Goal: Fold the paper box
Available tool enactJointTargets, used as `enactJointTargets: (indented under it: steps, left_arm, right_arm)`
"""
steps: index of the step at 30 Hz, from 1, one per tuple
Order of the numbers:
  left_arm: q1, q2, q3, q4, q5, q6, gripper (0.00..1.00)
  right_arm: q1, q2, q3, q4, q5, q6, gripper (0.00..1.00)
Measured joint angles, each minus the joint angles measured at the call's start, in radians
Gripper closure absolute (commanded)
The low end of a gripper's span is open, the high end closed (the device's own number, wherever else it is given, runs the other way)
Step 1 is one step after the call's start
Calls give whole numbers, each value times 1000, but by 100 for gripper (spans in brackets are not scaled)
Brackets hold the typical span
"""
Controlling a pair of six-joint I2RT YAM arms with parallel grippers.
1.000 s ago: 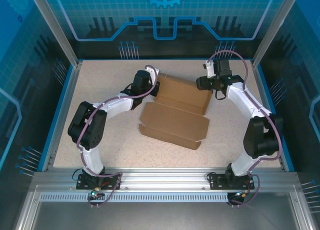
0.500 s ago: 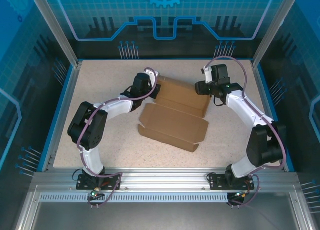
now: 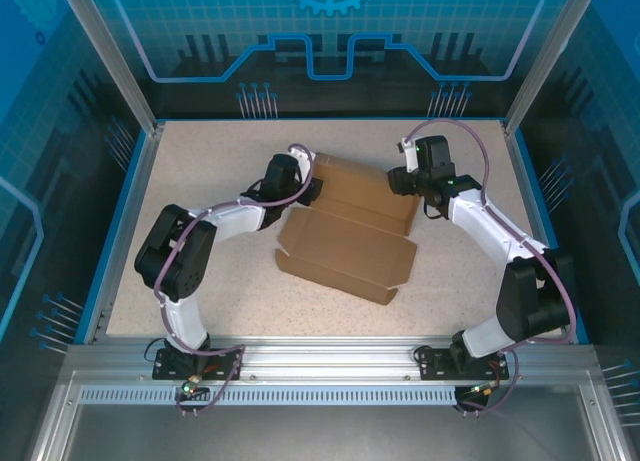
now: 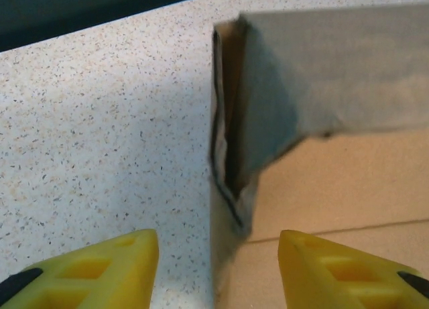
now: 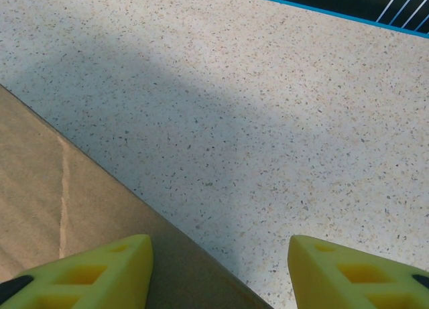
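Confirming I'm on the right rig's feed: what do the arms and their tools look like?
The left arm and right arm have white links with black joints, and a purple cable loops along each. The left tool and right tool carry yellow wedge-shaped fingers with rectangular cut-outs and black patches.

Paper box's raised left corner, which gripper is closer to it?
Left. The left gripper, jaws open, sits right at that corner of the paper box; the right gripper hangs over its opposite far edge.
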Motion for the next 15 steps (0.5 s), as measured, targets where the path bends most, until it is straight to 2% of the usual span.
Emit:
enactJointTargets:
  steps: [8,15]
  left_arm:
    - [3,-91,-48,7,33,-10,36]
    - [60,-192,-62,55,154,-113,31]
  right_arm:
    - [8,-1,0,2,18,-11,44]
    - [13,-1,0,4,24,-18,44]
